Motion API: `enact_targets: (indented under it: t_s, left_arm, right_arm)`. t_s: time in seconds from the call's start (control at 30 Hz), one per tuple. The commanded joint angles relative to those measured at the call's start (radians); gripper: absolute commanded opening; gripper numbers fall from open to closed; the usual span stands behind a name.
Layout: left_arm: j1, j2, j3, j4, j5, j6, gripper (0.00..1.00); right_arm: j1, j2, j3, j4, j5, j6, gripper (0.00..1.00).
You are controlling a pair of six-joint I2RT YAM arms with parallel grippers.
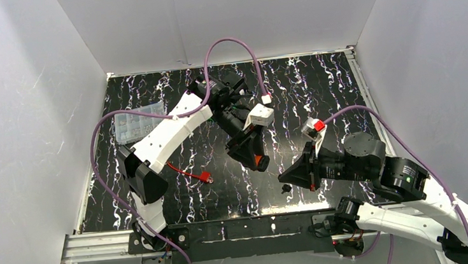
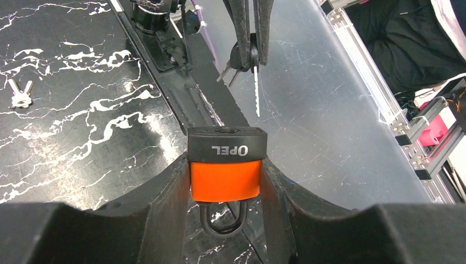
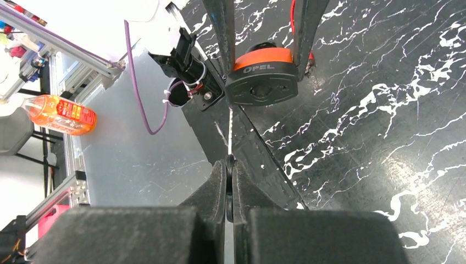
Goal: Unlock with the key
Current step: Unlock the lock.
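An orange padlock [image 2: 225,179] with a black base marked OPEL sits between the fingers of my left gripper [image 2: 226,165], which is shut on its sides, shackle toward the wrist. From above, the left gripper [image 1: 254,157] holds the padlock [image 1: 261,162] over the middle of the table. My right gripper [image 3: 229,165] is shut on the key's head, and the thin blade [image 3: 230,129] points at the padlock [image 3: 262,77]. The blade tip stops just short of the black base, slightly left of the keyhole. In the left wrist view the key [image 2: 256,91] hangs from the right gripper [image 2: 250,52], with spare keys beside it.
Two loose silver keys [image 2: 19,94] lie on the black marbled table [image 1: 330,91]. A red tag on a red cord [image 1: 205,177] lies near the left arm. A clear plastic box [image 1: 136,122] stands at the back left. An orange bottle [image 3: 60,113] lies beyond the table's frame.
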Motion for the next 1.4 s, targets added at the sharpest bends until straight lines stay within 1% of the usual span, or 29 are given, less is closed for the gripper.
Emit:
enact_targets:
  t_s: [0.0, 0.3, 0.67, 1.37]
  left_arm:
    - [-0.006, -0.078, 0.029, -0.188, 0.034, 0.012, 0.00]
    - [-0.016, -0.084, 0.045, -0.187, 0.021, 0.016, 0.00]
    - [-0.021, -0.085, 0.056, -0.182, 0.014, 0.009, 0.00]
    - [-0.023, -0.097, 0.060, -0.181, 0.016, 0.002, 0.00]
  right_arm:
    - [0.001, -0.005, 0.049, 0.033, -0.006, -0.032, 0.01]
    - [0.001, -0.003, 0.045, 0.044, 0.033, -0.042, 0.01]
    - [0.001, 0.000, 0.025, 0.102, 0.026, -0.034, 0.01]
    - [0.001, 0.001, -0.021, 0.115, 0.049, -0.034, 0.01]
